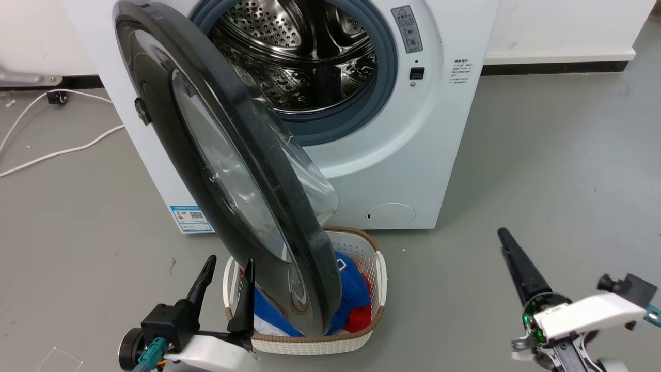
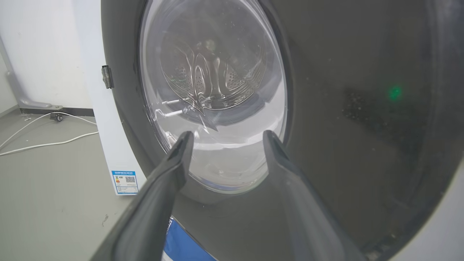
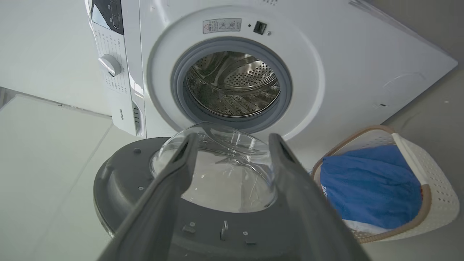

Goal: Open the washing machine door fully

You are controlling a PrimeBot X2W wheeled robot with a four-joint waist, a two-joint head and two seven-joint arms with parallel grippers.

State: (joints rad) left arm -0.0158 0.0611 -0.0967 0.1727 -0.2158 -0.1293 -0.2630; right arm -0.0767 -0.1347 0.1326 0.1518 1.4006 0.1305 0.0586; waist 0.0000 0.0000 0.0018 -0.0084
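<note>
The washing machine door (image 1: 155, 103) is a big glossy black disc with a clear glass bowl. It stands swung out from the white washing machine (image 1: 403, 155), hinged on the left, its free edge hanging over the basket. My left gripper (image 1: 230, 271) is open at the door's lower outer face. In the left wrist view its fingers (image 2: 177, 156) point at the glass (image 2: 214, 90) with nothing between them. My right gripper (image 1: 508, 243) is at the lower right, well clear of the door. It is open (image 3: 232, 139) and faces the door's grey inner side (image 3: 119, 181) and bowl (image 3: 224, 188).
The steel drum (image 1: 299, 57) with its grey rubber ring lies exposed behind the door. A white laundry basket (image 1: 379, 274) holding blue and red clothes sits on the floor under the door's edge. White cables (image 1: 51, 152) run across the grey floor at the left.
</note>
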